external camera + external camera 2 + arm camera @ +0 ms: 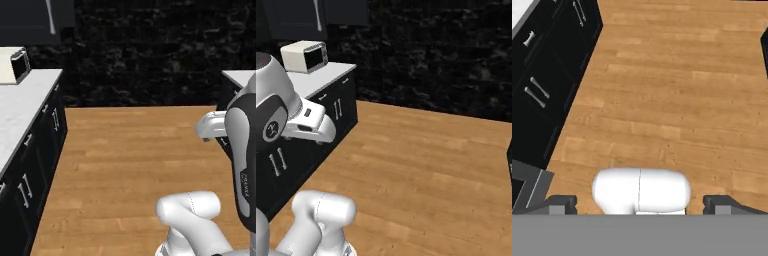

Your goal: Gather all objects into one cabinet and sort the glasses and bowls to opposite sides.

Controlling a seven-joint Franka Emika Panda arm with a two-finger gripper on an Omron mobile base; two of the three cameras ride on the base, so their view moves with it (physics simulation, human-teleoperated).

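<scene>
You have the gripper spread wide with nothing between its tips, which stand far apart at the bottom of the hand view and look down at bare wooden floor. The arm is folded up high, close over the base, with nothing near its fingers.

On your left runs a white counter over low black drawers with short silver handles. A cream microwave sits on that counter at its far end, near the wall. Above it hangs the black wall cabinet with its long silver bar handle; its door looks shut, so you cannot see a shelf or anything inside.

Far ahead a dark, rough stone wall closes the room. On your right, the corner of a second white counter pokes in beside the arm's upper link, with a dark cabinet face under it.

The open floor between the two counters is free of obstacles. You cannot tell where the mugs or the bowl are from these views.
</scene>
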